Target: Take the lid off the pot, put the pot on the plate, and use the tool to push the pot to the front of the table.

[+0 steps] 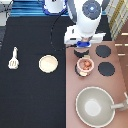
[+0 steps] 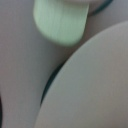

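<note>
Nearest the exterior view's bottom sits the large grey sink beside the stove (image 1: 120, 82). Above it the pot (image 1: 85, 65) stands uncovered, contents showing. To its left on the black bench (image 1: 30, 95) lie the plate (image 1: 48, 63) and tool (image 1: 13, 58). The pincer (image 1: 82, 50) hovers just above the pot; it holds the pot's lid.

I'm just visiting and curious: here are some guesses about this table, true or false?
1. The pot sits on the plate. False: it stands on the stove panel, apart from the plate.
2. The pot is open, with reddish contents showing. True.
3. The claw is over the tool. False: it is by the pot, toward the exterior view's top; the tool lies far to the left.
4. A large grey sink lies toward the exterior view's bottom, below the pot. True.
5. The plate rests on the black table. True.
</note>
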You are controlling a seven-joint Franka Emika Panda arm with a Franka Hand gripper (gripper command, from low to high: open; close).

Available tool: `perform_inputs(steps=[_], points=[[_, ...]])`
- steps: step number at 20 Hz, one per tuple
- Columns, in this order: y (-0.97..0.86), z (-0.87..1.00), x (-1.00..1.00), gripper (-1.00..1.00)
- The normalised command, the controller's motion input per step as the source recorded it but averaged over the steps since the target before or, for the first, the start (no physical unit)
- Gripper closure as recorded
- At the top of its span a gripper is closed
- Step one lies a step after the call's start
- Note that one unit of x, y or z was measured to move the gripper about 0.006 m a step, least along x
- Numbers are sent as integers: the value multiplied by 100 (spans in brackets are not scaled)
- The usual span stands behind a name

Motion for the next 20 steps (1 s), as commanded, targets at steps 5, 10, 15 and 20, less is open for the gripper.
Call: perform_inputs(steps=[5,10,15,20], points=[[27,-56,-80,100],[24,-37,29,100],[0,-22,43,100],[-2,2,40,-100]])
